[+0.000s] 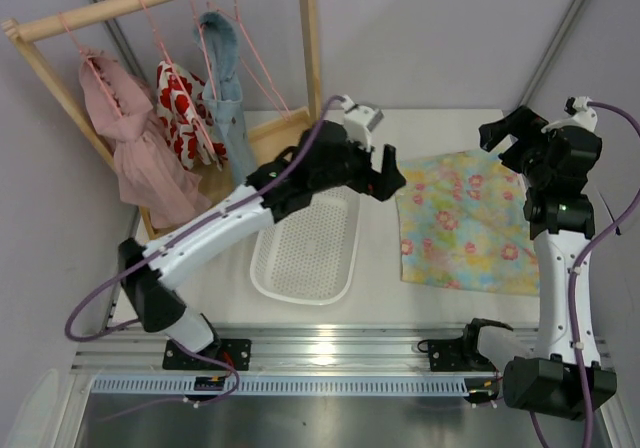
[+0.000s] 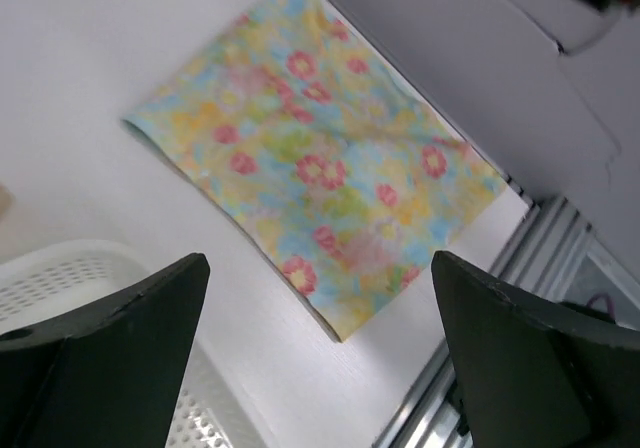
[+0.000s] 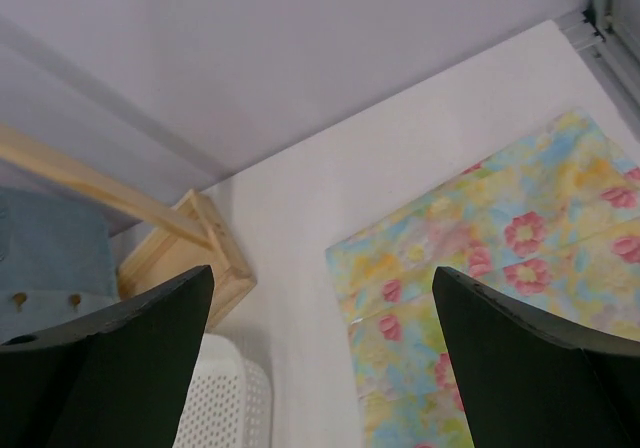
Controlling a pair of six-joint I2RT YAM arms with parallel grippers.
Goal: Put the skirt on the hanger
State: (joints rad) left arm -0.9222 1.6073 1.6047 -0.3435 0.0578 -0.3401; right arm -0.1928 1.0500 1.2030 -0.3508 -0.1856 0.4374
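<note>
Skirt (image 1: 460,223) edge behind right arm (image 1: 555,268)

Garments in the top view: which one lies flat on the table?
The floral yellow-and-turquoise skirt; the pink garment, red-and-white garment and blue denim garment hang from the wooden rack.

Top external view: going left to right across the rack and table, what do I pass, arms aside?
pink garment → red-and-white garment → blue denim garment → white basket → skirt
</note>
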